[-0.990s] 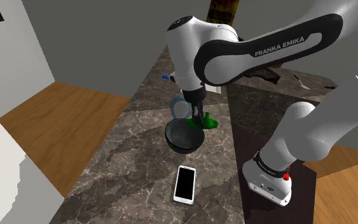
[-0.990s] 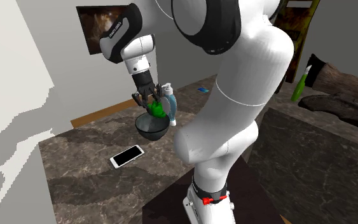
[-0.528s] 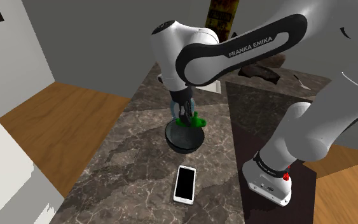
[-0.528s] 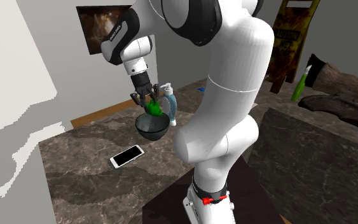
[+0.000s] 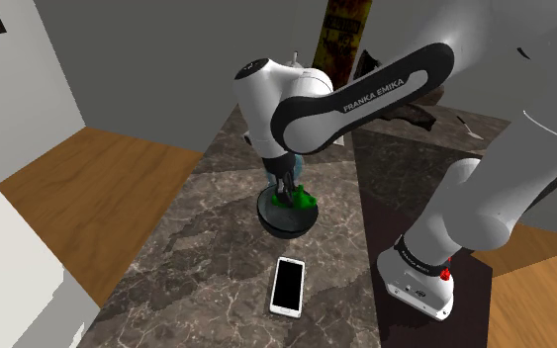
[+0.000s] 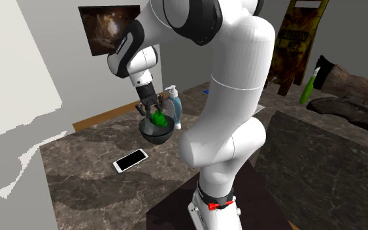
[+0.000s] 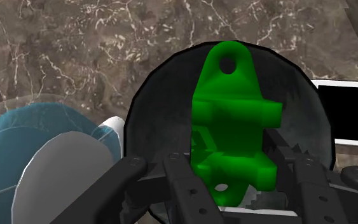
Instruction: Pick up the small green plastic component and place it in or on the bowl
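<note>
Fingers (image 7: 187,188) clamped tight on the green component (image 7: 231,121), dark bowl (image 7: 152,108) directly beneath them, phone (image 7: 349,114) off beside on the desk (image 5: 217,227).

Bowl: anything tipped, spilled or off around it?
Nothing stands out. Dark round bowl upright on the brown marbled counter, green bracket-shaped component clasped in the jaws over it, translucent blue pump bottle upright beside it, white-edged black phone flat.
</note>
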`<move>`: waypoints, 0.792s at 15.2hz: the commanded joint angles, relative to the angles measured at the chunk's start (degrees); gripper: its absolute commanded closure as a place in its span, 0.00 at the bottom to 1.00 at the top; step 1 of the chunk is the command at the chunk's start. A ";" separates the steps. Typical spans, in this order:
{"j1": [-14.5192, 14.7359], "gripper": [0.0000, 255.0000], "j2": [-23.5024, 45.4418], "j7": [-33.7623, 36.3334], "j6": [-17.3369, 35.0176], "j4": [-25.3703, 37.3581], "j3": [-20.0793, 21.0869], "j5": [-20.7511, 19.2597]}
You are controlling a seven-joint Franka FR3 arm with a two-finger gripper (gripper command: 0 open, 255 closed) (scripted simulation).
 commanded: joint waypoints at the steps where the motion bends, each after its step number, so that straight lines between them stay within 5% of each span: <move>1: 0.00 1.00 0.85 0.33 1.57 -0.74 0.06 -0.28; 8: 0.00 1.00 0.85 0.33 1.57 -0.74 0.05 -0.28; 9: 0.00 0.00 0.85 0.33 1.57 -0.74 0.05 -0.28; 12: 0.00 0.00 0.85 0.33 1.57 -0.74 0.05 -0.28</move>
